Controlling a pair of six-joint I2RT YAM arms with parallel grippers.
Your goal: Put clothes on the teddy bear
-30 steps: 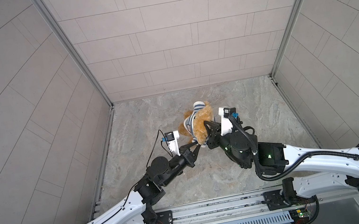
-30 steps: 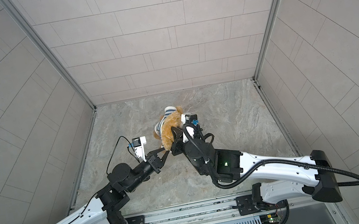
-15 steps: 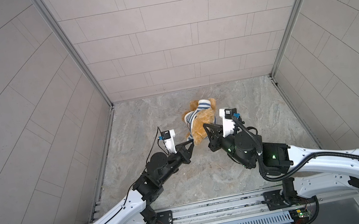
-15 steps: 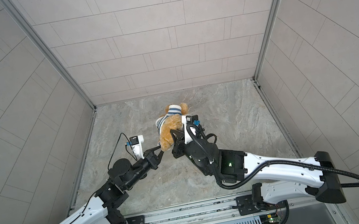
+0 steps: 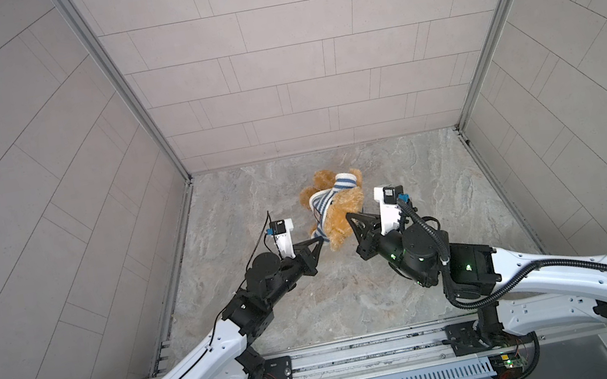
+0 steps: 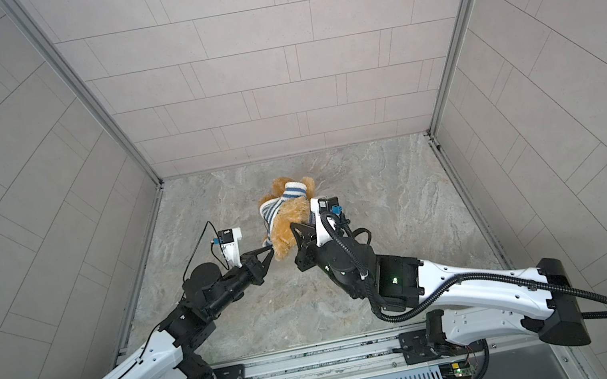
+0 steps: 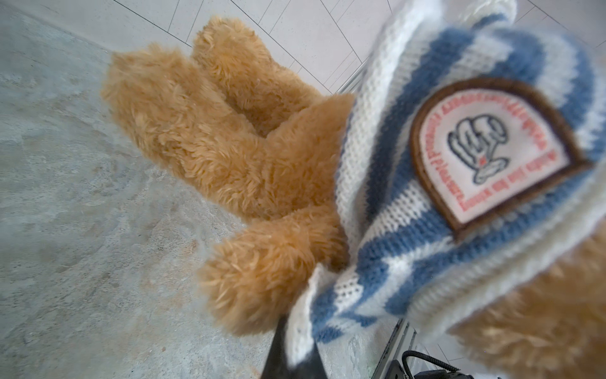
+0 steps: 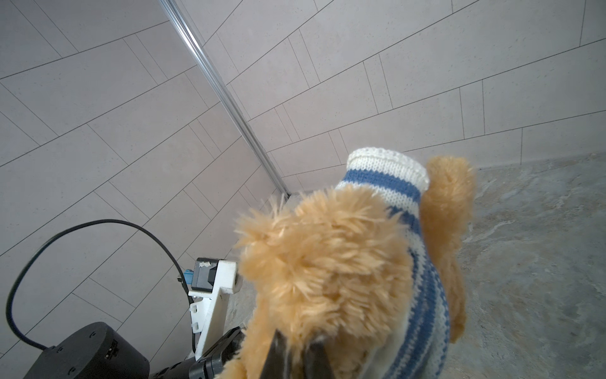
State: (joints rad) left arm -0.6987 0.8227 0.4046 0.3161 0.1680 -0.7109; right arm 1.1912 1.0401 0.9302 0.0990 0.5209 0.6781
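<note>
The left gripper (image 5: pixel 320 239) reaches in from the near left with its jaws clenched on the white near edge of the striped shirt (image 5: pixel 321 207); the left wrist view shows that knitted hem (image 7: pixel 303 315) pinched between the dark fingers, with the badge (image 7: pixel 492 154) just above it and two furry limbs sticking out beyond.

Just right of and beyond those tips is the teddy bear (image 5: pixel 340 213), in the middle of the marble floor (image 5: pixel 418 178) toward the far wall and apparently held up between the two arms; in both top views its long axis runs near to far, leaning a little right at the far end. The shirt lies as a bunched band along the bear's left side, with one sleeve (image 8: pixel 387 170) standing up at the far end and a furry limb beside it; whether that limb is inside the sleeve cannot be told.

On the right, the right gripper (image 5: pixel 348 215) presses against the bear's right flank, and its jaws are closed into the plush (image 8: pixel 298 357); whether knit is caught there too cannot be told.

The next move probably turns on this: the hem sits at the bear's near left, so the left arm is better placed to draw the cloth across the body while the right arm holds the toy.
</note>
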